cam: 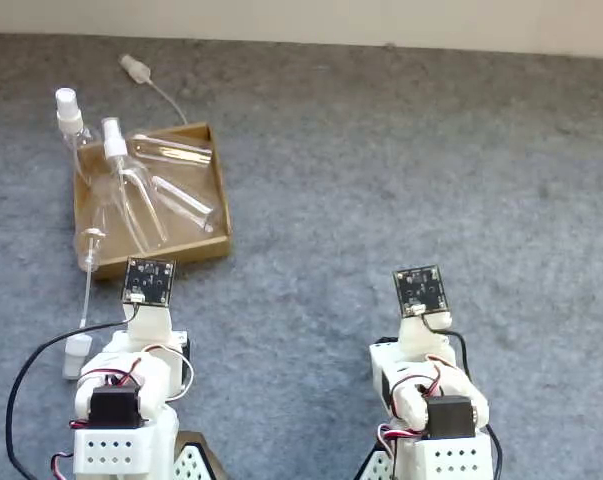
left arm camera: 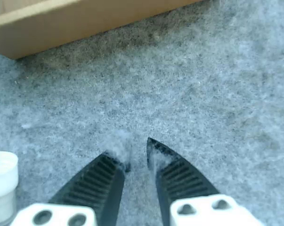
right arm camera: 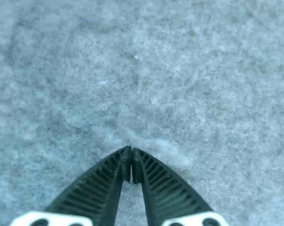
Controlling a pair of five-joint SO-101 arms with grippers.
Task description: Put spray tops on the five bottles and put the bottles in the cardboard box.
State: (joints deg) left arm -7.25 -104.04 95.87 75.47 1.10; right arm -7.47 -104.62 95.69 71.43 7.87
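The bottles (cam: 141, 205) are seen lying in the box (cam: 171, 250) at the counter's (cam: 401, 170) far left, two capped with spray tops (cam: 69, 108). One loose top (cam: 136, 68) is left beyond the box. The left end effector (left arm camera: 137, 150) is held slightly spread and empty near the box, a second top (left arm camera: 3, 183) just beside it, while the right end effector (right arm camera: 131, 162) is pressed together over bare counter.

— We see the surface (cam: 431, 150) as rough, fuzzy cloth, and the cardboard box (cam: 181, 252) as matt brown board.
— We find the bottles (cam: 186, 200) clear and glossy, the spray tops (cam: 69, 108) smooth white plastic.
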